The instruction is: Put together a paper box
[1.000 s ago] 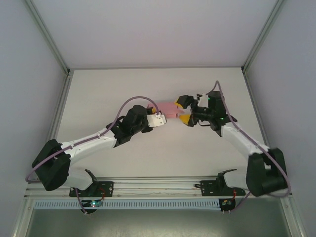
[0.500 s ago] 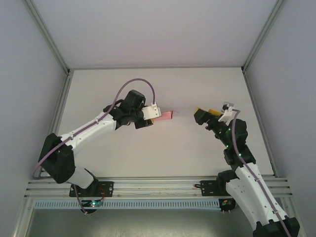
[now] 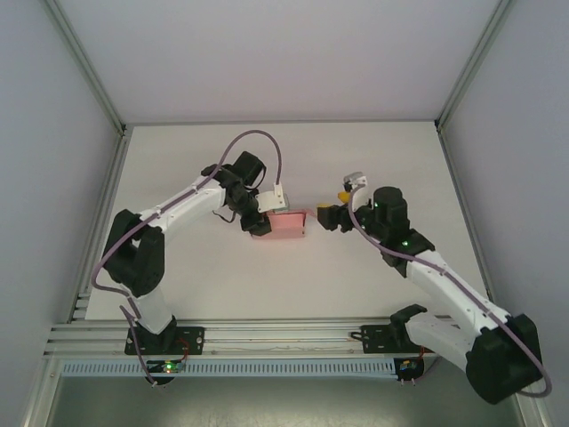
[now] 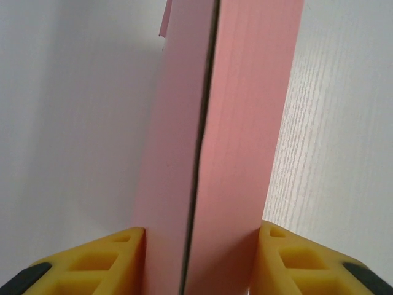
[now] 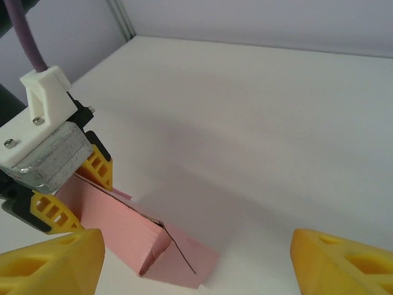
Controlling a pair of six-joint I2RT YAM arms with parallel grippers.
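Observation:
The paper box is a small pink card box at the middle of the table. My left gripper is shut on its left end. In the left wrist view the yellow fingers press both sides of the box, and a dark seam runs down its length. My right gripper stands just right of the box, open. In the right wrist view its yellow fingertips are wide apart, with the box's open right end low between and ahead of them. There the left gripper holds the far end.
The white table spreads all round the box. Aluminium frame posts mark its back corners, with grey walls behind them. The arm bases sit on the rail at the near edge.
The left gripper has brought the box lower and turned its broad face upward. The right arm swung back in from the right, up to the box's right end, jaws slightly narrower.

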